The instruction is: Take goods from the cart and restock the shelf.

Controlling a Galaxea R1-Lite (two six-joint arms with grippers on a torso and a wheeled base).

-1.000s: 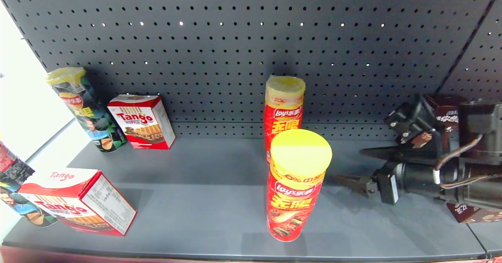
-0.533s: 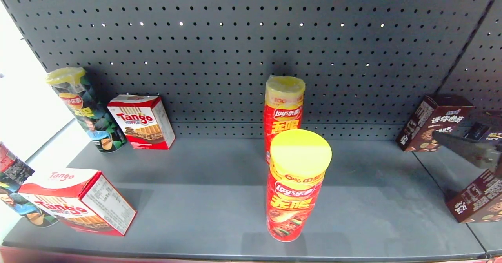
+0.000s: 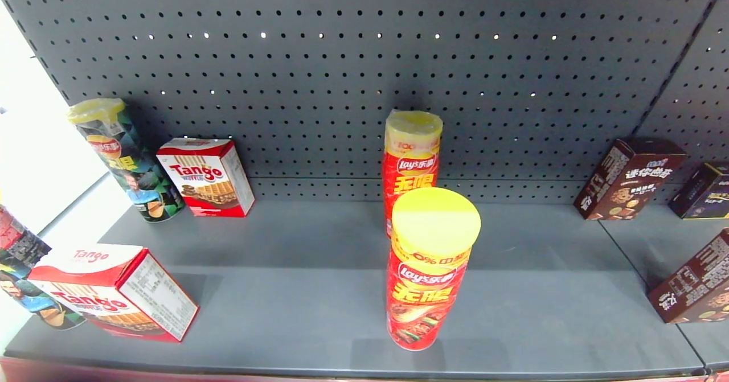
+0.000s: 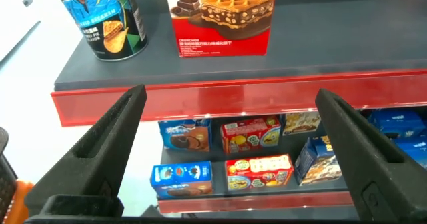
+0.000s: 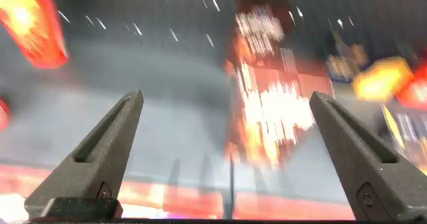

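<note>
up on the shelf (image 3: 296,291), head view first: two red cans stand upright mid-frame, the front can (image 3: 434,268) just ahead of the back can (image 3: 411,160). upper left has a green can (image 3: 128,160) beside a wafer box (image 3: 206,177). lower left has a second wafer box (image 3: 114,291) set at an angle, with another can (image 3: 23,274) at the frame edge. brown boxes (image 3: 626,178) sit along the right side. wide bare stretches of shelf lie between the groups, so i'd call the restock partly done with plenty left to fill.

left wrist view: the left gripper (image 4: 230,94) has its fingers (image 4: 100,164) spread wide with nothing between them, hanging out in front of the shelf's red lip (image 4: 200,107). this view adds something the head view doesn't give: a lower shelf with small blue and red packs (image 4: 257,134) under that lip.

right wrist view: the right gripper (image 5: 227,96) has its fingers (image 5: 100,164) apart too, and they look empty. everything past them is a smear of red and grey, so i can't tell what it faces.

my guess: no goods in either gripper, so the next move is back to the cart for another item.
</note>
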